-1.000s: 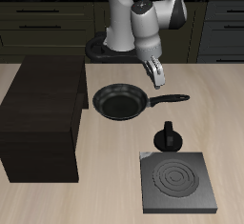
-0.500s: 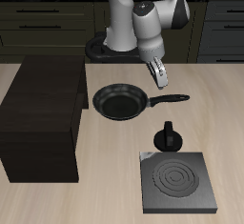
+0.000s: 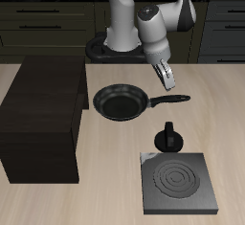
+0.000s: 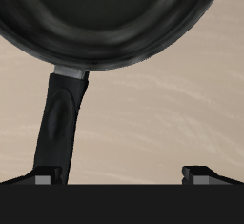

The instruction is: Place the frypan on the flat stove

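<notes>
The table (image 3: 105, 195) is a pale wood-grain surface, and the biggest thing on it is a dark brown cabinet box (image 3: 40, 119) standing along one side, its top face plain and closed. Behind the table's back edge stands the robot arm (image 3: 129, 23), white and grey, bent forward over the tabletop. Near the table's front edge lies the flat stove (image 3: 179, 184), a low dark grey square slab with pale concentric rings on top and a small pale reflection at the corner toward the cabinet; nothing rests on it. The frypan (image 3: 121, 101) sits flat on the table just beside the cabinet box, farther back than the stove and well apart from it, its round black bowl glossy at the rim and its long straight handle (image 3: 169, 100) pointing away from the cabinet. Between the pan's handle and the stove's slab stands the stove's small black knob, right at the slab's back edge. The gripper (image 3: 168, 78) hangs above the handle's outer part, clear of it. In the wrist view the handle (image 4: 60, 123) runs from the pan's rim (image 4: 105, 47) toward one of the two fingertips (image 4: 45, 175), which are spread wide and pinching nothing.
</notes>
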Tool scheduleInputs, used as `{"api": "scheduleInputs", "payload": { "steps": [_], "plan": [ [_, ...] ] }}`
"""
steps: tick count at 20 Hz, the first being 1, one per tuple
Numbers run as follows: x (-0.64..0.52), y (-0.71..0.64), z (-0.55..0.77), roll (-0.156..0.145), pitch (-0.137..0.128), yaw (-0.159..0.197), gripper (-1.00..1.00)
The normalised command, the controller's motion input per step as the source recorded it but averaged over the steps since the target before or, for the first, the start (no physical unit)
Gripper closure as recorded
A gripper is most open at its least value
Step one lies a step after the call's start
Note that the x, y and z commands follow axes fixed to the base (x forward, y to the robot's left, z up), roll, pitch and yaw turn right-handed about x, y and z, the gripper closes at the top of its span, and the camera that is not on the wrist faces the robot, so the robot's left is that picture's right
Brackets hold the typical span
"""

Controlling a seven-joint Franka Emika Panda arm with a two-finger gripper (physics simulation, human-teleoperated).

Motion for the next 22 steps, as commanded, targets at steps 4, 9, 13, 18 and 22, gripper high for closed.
{"api": "scheduleInputs", "payload": {
  "steps": [4,9,13,18,22],
  "plan": [
    [0.18,0.04,0.01,-0.033,0.007,0.008,-1.0],
    [0.13,0.3,0.04,0.051,0.0,-0.014,-1.0],
    [0.07,0.07,-0.13,0.014,0.018,0.007,-1.0],
    [0.16,-0.15,-0.32,-0.022,0.057,0.015,-1.0],
    [0.19,-0.11,-0.14,-0.036,0.037,-0.015,-1.0]
  ]
}}
